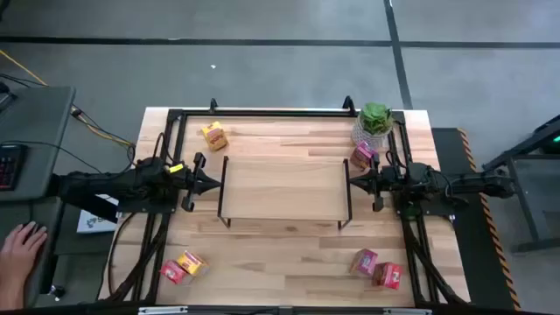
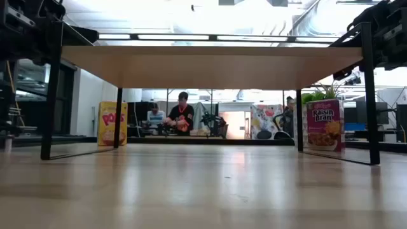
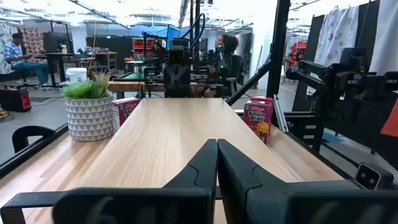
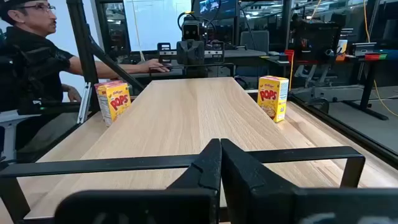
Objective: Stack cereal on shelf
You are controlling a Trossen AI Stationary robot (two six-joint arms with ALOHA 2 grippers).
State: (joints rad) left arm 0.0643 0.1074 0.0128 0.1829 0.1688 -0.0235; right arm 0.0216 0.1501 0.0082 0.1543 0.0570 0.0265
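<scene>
Six cereal boxes sit on the counter [image 1: 289,249], none on the shelf [image 1: 282,187], which stands in the middle with its light wood top bare. Counted by colour, there are two yellow, two magenta-pink and two red. One yellow box [image 1: 214,135] lies near the far edge, toward the left arm's side; the other yellow box [image 1: 192,262] sits at the near edge on that same side, touching a red box [image 1: 172,272]. On the right arm's side, one pink box [image 1: 362,155] stands just beside the single potted plant [image 1: 374,122] near the far edge, while the second pink box [image 1: 364,261] and the second red box [image 1: 388,275] sit together at the near edge. The left hand [image 1: 213,184] hovers just beside the shelf's left end, fingers pressed together, holding nothing. The right hand [image 1: 353,181] hovers just beside the shelf's right end, fingers likewise pressed together and empty. A person's hand [image 1: 21,250] rests off the counter, beyond the left arm.
</scene>
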